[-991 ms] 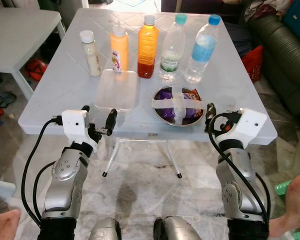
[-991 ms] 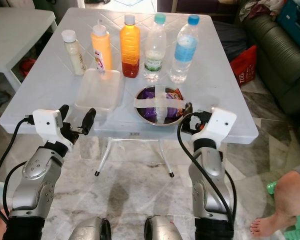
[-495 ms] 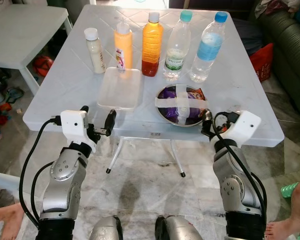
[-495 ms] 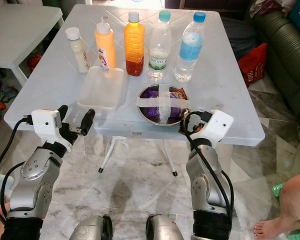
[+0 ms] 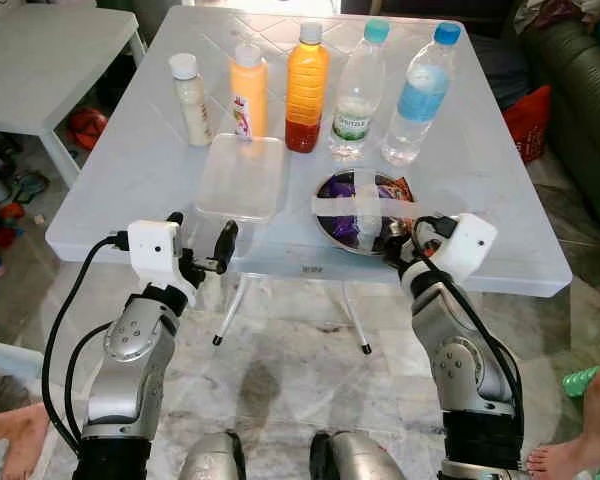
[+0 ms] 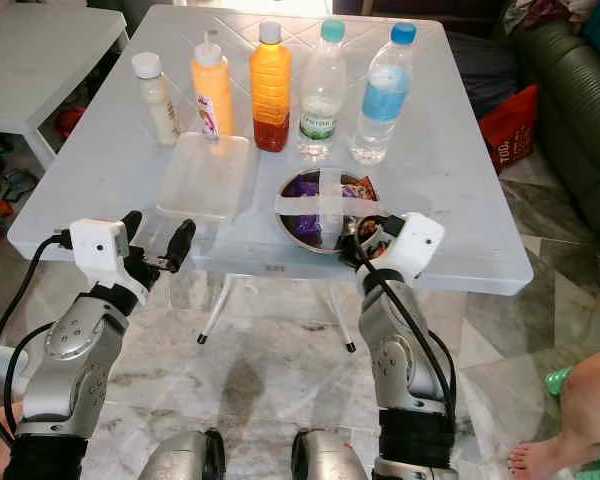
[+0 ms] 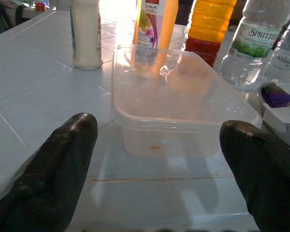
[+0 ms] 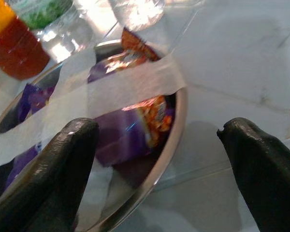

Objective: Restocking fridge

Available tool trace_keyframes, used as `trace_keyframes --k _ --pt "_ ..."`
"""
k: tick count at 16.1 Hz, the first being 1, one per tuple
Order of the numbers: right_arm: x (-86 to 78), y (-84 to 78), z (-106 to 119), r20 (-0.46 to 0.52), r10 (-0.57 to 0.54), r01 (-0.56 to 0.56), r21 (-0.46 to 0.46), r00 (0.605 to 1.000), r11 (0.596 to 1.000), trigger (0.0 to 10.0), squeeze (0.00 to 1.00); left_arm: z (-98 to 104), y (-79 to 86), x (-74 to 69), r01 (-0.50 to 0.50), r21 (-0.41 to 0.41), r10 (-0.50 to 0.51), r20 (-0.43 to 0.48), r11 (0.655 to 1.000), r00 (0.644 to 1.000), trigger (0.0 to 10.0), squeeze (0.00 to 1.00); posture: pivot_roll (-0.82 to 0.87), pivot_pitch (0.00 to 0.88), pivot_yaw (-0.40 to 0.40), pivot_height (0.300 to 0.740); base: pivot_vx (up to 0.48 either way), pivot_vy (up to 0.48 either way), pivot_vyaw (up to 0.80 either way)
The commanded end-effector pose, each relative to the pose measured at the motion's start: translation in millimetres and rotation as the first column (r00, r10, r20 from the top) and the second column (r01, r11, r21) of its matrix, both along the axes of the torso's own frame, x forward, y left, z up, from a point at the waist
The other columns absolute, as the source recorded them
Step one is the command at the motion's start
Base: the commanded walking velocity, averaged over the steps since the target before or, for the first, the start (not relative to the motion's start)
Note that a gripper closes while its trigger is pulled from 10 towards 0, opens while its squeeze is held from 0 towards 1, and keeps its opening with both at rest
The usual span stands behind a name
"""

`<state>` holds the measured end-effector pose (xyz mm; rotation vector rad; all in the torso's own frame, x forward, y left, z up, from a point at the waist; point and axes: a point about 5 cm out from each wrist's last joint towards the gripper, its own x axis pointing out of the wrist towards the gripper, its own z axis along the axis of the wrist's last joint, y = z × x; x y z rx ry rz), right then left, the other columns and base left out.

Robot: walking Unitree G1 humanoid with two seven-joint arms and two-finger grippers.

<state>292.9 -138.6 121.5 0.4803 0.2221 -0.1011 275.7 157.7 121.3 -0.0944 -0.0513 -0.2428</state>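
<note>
At the desk's (image 5: 130,170) near edge, the right claw (image 8: 157,159) has swung in, spread wide around the taped steel bowl's (image 5: 363,205) rim, suggesting a grasp is next; the left claw (image 7: 157,159), likewise spread, waits before the clear container (image 5: 240,178).

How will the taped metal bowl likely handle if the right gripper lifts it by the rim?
The metal bowl looks rigid, and probably light, holding only snack packets. Its smooth rim may slip between the open right gripper fingers. The tape strips should keep the contents in if it tilts.
</note>
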Motion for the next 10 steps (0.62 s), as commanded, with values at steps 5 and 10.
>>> trace_keyframes --k 5,10 --pt "-5.0 32.1 9.1 -0.030 0.067 -0.061 0.162 0.997 0.985 10.0 0.00 4.2 -5.8 1.4 0.020 0.006 -0.020 0.021 1.000 1.000 10.0 0.00 0.00 0.127 -0.045 0.740 0.000 0.000 0.00" --pt "-7.5 40.5 13.7 -0.083 0.100 -0.081 0.212 0.991 0.974 10.0 0.00 4.4 -7.0 1.7 0.020 0.003 -0.020 0.027 1.000 0.999 10.0 0.00 0.00 0.123 -0.053 0.740 0.000 0.000 0.00"
